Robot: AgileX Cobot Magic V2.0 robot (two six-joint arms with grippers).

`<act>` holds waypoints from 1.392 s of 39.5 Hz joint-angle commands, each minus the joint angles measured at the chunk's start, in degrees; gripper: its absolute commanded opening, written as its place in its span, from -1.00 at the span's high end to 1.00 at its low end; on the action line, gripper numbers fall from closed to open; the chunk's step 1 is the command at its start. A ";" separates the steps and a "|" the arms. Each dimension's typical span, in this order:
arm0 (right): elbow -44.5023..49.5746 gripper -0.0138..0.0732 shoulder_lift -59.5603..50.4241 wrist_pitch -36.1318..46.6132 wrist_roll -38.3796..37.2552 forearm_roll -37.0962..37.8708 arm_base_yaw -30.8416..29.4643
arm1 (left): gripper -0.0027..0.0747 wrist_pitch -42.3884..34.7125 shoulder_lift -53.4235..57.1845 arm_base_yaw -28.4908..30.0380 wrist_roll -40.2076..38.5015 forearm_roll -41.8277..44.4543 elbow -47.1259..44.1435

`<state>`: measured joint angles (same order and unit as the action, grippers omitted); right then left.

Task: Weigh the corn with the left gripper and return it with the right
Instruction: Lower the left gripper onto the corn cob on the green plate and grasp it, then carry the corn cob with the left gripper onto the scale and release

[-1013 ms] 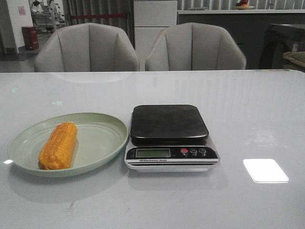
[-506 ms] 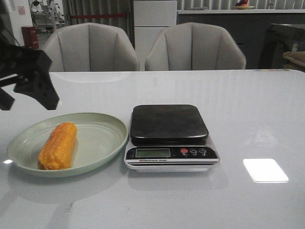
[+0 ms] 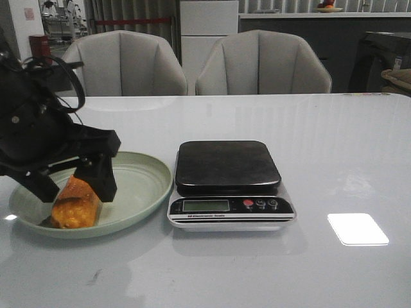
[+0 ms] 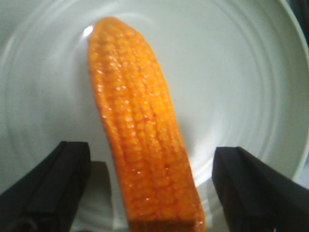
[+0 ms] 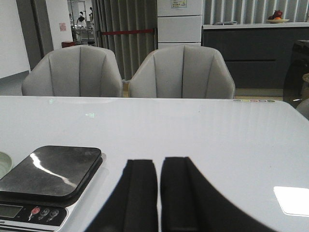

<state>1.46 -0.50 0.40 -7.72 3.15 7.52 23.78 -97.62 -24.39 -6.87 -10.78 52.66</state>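
the black left gripper (image 3: 72,185) hangs over the pale green round plate (image 3: 138,186), its 2 fingers (image 4: 53,186) spread wide on either side of the orange-yellow corn cob (image 4: 140,140), which lies on the plate left of the black-topped electronic scale (image 3: 228,183). the black right gripper (image 5: 159,193) has its fingers nearly pressed together, holding nothing.

We see two pale grey padded chairs, one (image 3: 119,64) on the left and one (image 3: 263,63) on the right, pushed up to the far edge of a glossy white table (image 3: 334,147). A bright square of light (image 3: 358,229) reflects on the tabletop. Behind the chairs stand a white cabinet (image 3: 209,35), dark vertical curtains (image 3: 131,16) and a long dark counter (image 3: 302,38) holding a fruit bowl (image 3: 329,6).
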 commanded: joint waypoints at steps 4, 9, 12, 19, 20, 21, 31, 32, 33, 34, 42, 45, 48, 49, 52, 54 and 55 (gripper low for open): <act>0.62 0.24 -1.17 4.69 0.32 0.70 -0.38 | -0.34 -1.99 -1.10 -1.16 -0.45 -2.55 1.69; 0.62 0.24 -1.17 4.69 0.32 0.70 -0.38 | 0.08 -1.99 -1.56 -1.16 -0.45 -2.74 2.23; 0.62 0.24 -1.17 4.69 0.32 0.70 -0.38 | 0.38 -0.79 -1.56 -1.16 -0.45 -2.74 4.12; 0.62 0.24 -1.17 4.69 0.32 0.70 -0.38 | 0.63 1.79 -1.56 -2.23 -0.45 -2.74 10.64; 0.62 0.24 -1.17 4.69 0.32 0.70 -0.38 | 0.64 1.66 -1.56 -2.77 -0.45 -2.74 11.29; 0.62 0.24 -1.17 4.69 0.32 0.70 -0.38 | 0.64 1.39 -1.56 -3.41 -0.45 -2.74 12.17; 0.62 0.24 -1.17 4.69 0.32 0.70 -0.38 | 0.64 -6.67 -1.70 -10.24 -0.45 -2.82 16.68; 0.62 0.24 -1.17 4.69 0.32 0.70 -0.38 | 0.64 -7.40 -1.70 -11.02 -0.45 -3.41 16.77; 0.62 0.24 -1.17 4.69 0.32 0.70 -0.38 | 0.64 -8.01 -1.70 -11.66 -0.45 -4.14 16.97; 0.62 0.24 -1.17 4.69 0.32 0.70 -0.38 | 0.64 -8.28 -1.70 -12.06 -0.45 -5.64 17.27; 0.62 0.24 -1.17 4.69 0.32 0.70 -0.38 | 0.63 -8.53 -3.69 -13.89 -0.45 -9.11 20.57; 0.62 0.24 -1.17 4.69 0.32 0.70 -0.38 | 0.63 -7.46 -5.67 -14.15 -0.45 -10.32 22.04; 0.62 0.24 -1.17 4.69 0.32 0.70 -0.38 | 0.59 -7.46 -7.15 -14.44 -0.45 -11.01 22.72; 0.62 0.24 -1.17 4.69 0.32 0.70 -0.38 | 0.57 -7.46 -7.58 -14.44 -0.45 -11.16 22.88; 0.62 0.24 -1.17 4.69 0.32 0.70 -0.38 | 0.46 -7.31 -9.51 -14.51 -0.45 -12.87 23.90; 0.62 0.24 -1.17 4.69 0.32 0.70 -0.38 | 0.35 -7.15 -10.42 -14.51 -0.45 -12.93 24.52; 0.62 0.24 -1.17 4.69 0.32 0.70 -0.38 | 0.29 -7.15 -10.89 -14.51 -0.45 -13.06 24.71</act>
<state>1.46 -0.50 0.40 -7.63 3.15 7.52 18.81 -110.06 -38.52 -6.87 -22.09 74.96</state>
